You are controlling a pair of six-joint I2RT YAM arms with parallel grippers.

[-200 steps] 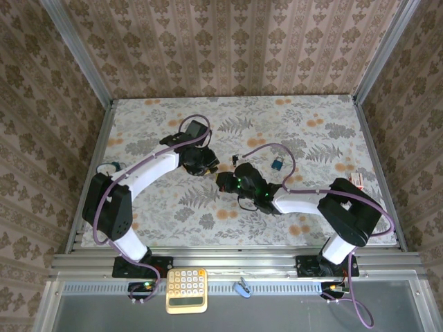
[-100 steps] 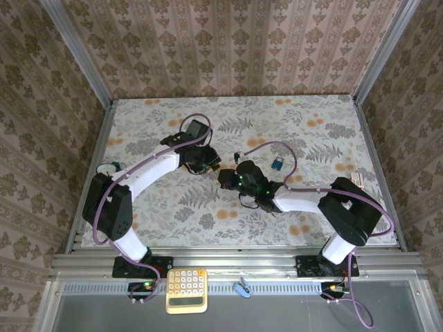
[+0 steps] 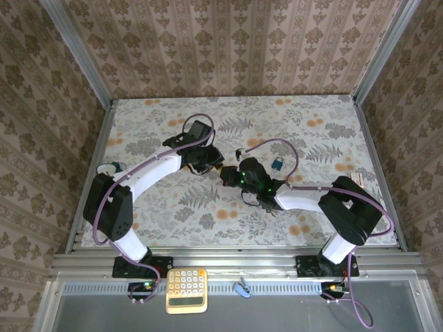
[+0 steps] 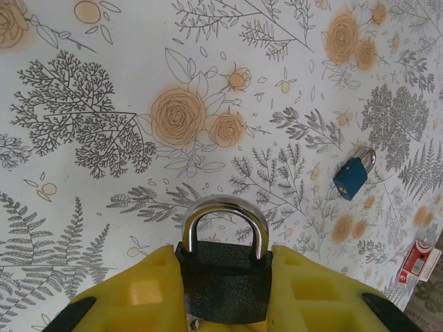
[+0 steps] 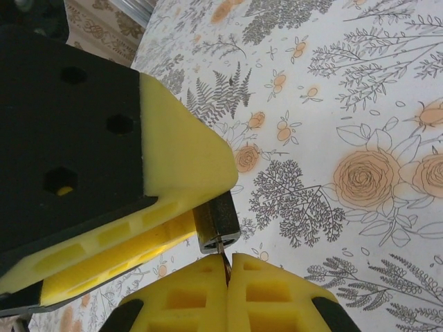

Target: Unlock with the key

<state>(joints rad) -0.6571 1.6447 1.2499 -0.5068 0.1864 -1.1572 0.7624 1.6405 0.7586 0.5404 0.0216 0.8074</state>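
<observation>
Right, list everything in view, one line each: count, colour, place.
black padlock: one, black with silver shackle, held in left claw
key: one, thin metal, pinched in right claw, tip at the black padlock's base
blue padlock: one, blue, lying on table, right of centre
small box: one, red and white, table's right edge
calculator: one, yellow, near ledge
small blue item: one, near ledge beside calculator
table: one, floral white, grey and orange
left claw: one, yellow pads, shut on black padlock
right claw: one, yellow pads, shut on key

L arm: extended far, bent right to centre.
L gripper (image 3: 216,166): clamped on padlock (image 4: 225,282).
R arm: low, reaching left.
R gripper (image 3: 225,175): pinching key (image 5: 223,263).
</observation>
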